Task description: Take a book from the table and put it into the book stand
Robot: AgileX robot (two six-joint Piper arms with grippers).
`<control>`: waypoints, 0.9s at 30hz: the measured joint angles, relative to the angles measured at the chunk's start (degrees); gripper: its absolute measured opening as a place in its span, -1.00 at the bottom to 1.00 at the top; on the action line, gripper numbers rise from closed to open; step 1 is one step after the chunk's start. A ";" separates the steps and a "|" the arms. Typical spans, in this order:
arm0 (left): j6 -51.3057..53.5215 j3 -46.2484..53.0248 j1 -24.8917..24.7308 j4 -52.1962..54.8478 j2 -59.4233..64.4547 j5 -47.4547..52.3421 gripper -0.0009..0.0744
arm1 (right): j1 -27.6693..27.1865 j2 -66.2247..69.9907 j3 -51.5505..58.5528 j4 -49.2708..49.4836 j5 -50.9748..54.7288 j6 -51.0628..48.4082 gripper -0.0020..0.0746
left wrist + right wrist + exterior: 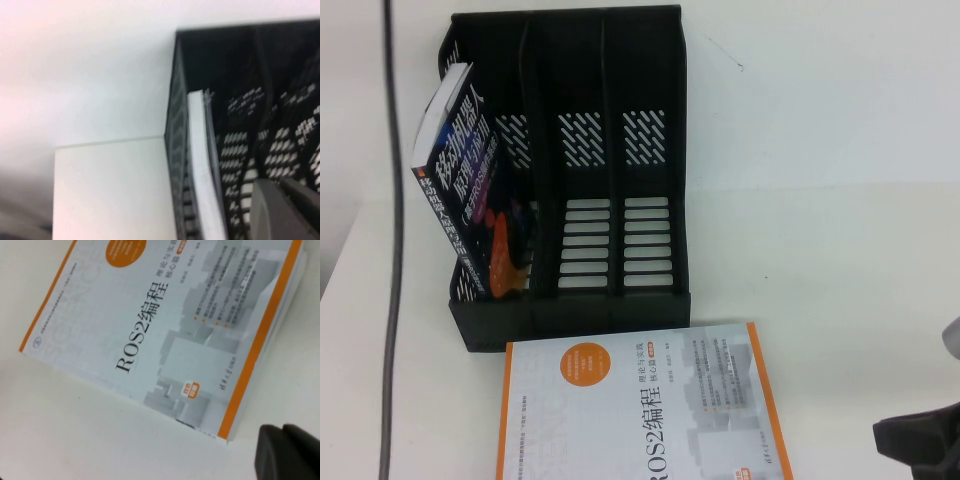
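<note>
The dark navy book with a white Chinese title stands in the left slot of the black book stand, leaning left against its perforated side wall. In the left wrist view its white page edge shows inside the stand. My left gripper is out of the high view; it hangs off to the left front of the stand, shut and empty. My right gripper sits low at the table's front right, shut and empty. The white table carries the stand.
A white-and-grey "ROS2" book with an orange border lies flat in front of the stand, also in the right wrist view. A dark cable runs along the left edge. The stand's middle and right slots hold nothing.
</note>
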 joint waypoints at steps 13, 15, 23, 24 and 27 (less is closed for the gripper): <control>-3.90 37.14 0.00 -4.77 -27.88 -10.02 -0.97 | 0.00 7.95 0.00 2.68 -3.23 -2.76 -0.94; -4.12 44.20 0.00 -7.33 -31.54 -12.92 -0.97 | 0.00 9.25 0.00 3.39 -4.06 -2.90 -0.94; -4.62 66.79 0.00 -14.59 -35.38 -22.43 -0.98 | 0.00 14.84 0.00 4.27 -6.27 -3.48 -0.94; -4.14 68.92 0.00 -15.95 -34.64 -24.30 -0.98 | 0.00 15.59 0.00 4.62 -6.53 -4.11 -0.94; -2.33 72.51 0.00 -18.53 -32.19 -27.70 -0.98 | 0.00 18.00 -0.12 5.40 -7.85 -5.85 -0.94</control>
